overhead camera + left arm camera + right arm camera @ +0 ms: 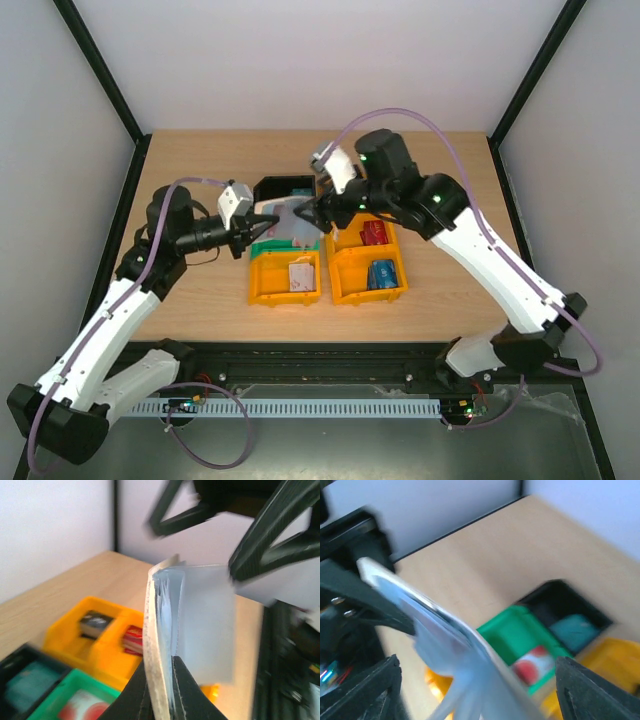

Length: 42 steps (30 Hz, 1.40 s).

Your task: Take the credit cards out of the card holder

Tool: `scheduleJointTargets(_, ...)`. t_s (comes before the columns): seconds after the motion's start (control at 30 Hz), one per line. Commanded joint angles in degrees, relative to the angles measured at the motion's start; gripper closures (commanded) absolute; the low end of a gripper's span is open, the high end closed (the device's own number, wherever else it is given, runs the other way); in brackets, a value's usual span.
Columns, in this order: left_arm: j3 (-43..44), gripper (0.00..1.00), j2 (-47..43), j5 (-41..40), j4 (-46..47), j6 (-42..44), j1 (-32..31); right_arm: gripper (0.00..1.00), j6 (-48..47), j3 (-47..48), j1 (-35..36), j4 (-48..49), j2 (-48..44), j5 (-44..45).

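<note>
1. The black 2-finger left gripper is clamped on one edge of the flat, pale grey-blue card holder with tan edges. It holds the holder in the air above the green plastic bin.
2. The right gripper has its jaws wide apart at the holder's other end. Blur hides whether they touch it.
3. A white-pink plastic card lies in the left orange plastic bin.
4. A red card and a blue card lie in two separate orange bins on the right.
</note>
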Motion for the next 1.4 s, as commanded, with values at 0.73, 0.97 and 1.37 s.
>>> scheduleJointTargets(0.73,-5.6,0.98,-4.0,-18.0,22.8,-22.9,-1.3,0.20,35.8,-13.6,2.2,38.7,2.1,3.0)
scheduleJointTargets(0.97,-5.5,0.98,-4.0,-15.7,23.0,-23.7,-1.2,0.85,33.0,-10.9,2.1,34.9,3.0,4.7)
scheduleJointTargets(1.37,-5.6,0.98,-4.2,-12.4,24.0,-27.2,-0.6,0.59,30.6,-16.2,-10.3,26.9,-5.6,10.5)
